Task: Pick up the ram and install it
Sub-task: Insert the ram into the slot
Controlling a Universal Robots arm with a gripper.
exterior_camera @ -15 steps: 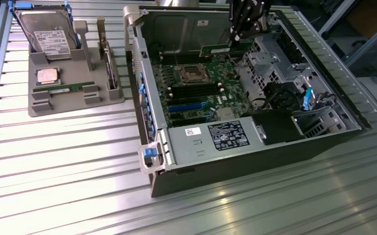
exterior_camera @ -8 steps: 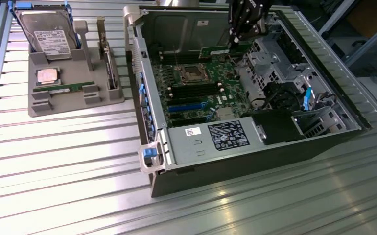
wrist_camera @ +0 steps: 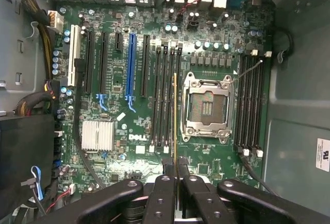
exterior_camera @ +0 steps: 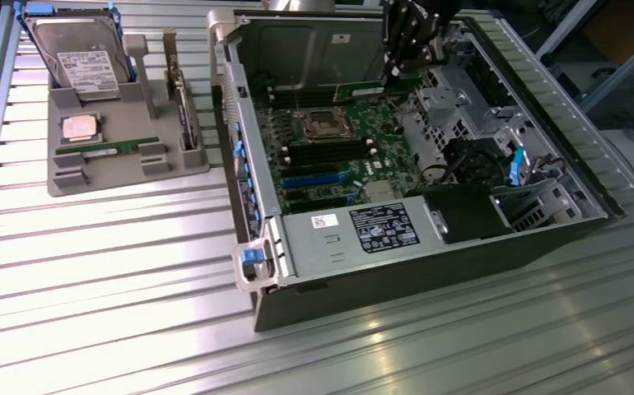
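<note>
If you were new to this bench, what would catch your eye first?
The open black computer case with its green motherboard dominates. Above the board, the black gripper is shut on a thin green RAM stick seen edge-on near the memory slots. At the exterior view's left, a grey tray holds spare parts.

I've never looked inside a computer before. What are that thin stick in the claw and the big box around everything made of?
The ram, seen edge-on in the claw, looks like thin rigid circuit board with a yellowish-green edge. The computer case seems to be sheet metal, dull grey and folded at the edges, with some blue clips that look plastic. The green board under the stick looks lacquered, dotted with shiny metal parts.
</note>
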